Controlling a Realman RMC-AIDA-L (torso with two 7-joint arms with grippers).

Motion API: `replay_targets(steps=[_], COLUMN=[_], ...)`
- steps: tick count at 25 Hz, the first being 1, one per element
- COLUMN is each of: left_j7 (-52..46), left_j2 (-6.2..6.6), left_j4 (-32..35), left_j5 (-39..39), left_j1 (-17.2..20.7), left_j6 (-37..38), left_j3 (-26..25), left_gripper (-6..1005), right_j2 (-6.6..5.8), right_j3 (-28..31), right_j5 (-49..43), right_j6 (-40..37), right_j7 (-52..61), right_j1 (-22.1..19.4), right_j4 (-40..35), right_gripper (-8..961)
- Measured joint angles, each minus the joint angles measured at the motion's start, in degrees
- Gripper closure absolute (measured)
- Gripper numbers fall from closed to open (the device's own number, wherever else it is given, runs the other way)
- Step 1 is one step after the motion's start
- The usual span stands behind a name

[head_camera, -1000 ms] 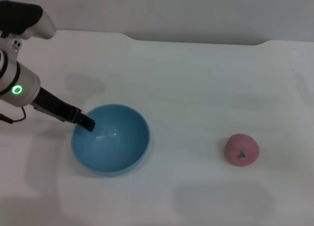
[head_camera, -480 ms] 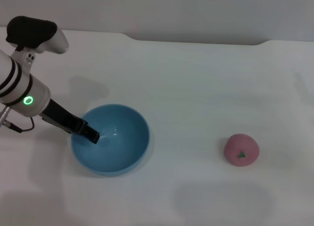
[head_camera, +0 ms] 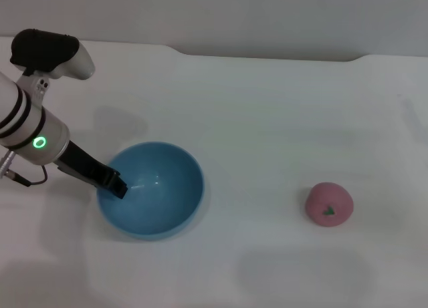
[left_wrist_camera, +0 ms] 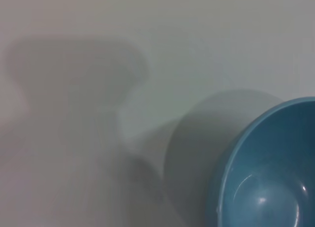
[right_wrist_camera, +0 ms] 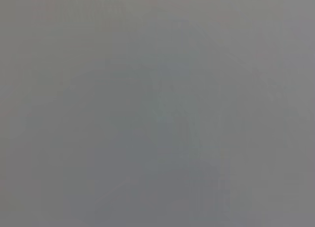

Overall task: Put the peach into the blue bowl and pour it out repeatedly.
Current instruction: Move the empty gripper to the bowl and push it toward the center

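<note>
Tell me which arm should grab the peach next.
Probably right. The peach lies alone on the robot's right, far from the blue bowl. The left pincer is busy at the bowl's left rim; the right arm isn't visible.

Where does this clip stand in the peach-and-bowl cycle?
Done: nothing visible; the bowl stands upright and empty, and the peach lies on the table, far to its right. In hand: the left gripper sits at the bowl's left rim. Left: putting the peach in and pouring.

We cannot tell how the left gripper [head_camera: 118,187] stands at the bowl [head_camera: 167,188] rim. The left wrist view cuts the bowl off at two edges. Our right wrist view shows only grey blur.
</note>
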Motion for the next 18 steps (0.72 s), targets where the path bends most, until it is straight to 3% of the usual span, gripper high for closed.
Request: replay_targets(steps=[12, 14, 18], left_j7=[0.13, 0.14, 0.05], left_j2=[-0.09, -0.09, -0.13], left_j4=[-0.11, -0.11, -0.11], left_j5=[-0.52, -0.53, -0.66], left_j1=[0.03, -0.02, -0.05], left_j6=[-0.07, -0.07, -0.15], left_j3=[0.44, 0.43, 0.23], left_gripper=[900, 963, 993], right_j2=[-0.02, -0.15, -0.44], right_j3=[0.00, -0.04, -0.10], right_j5=[0.00, -0.26, -4.62], right_j6=[-2.89, -2.88, 0.45], right_j7=[3.92, 8.05, 22.99], right_j1=[0.44, 0.81, 1.05], right_j4=[-0.70, -2.13, -8.48], right_gripper=[264, 264, 265])
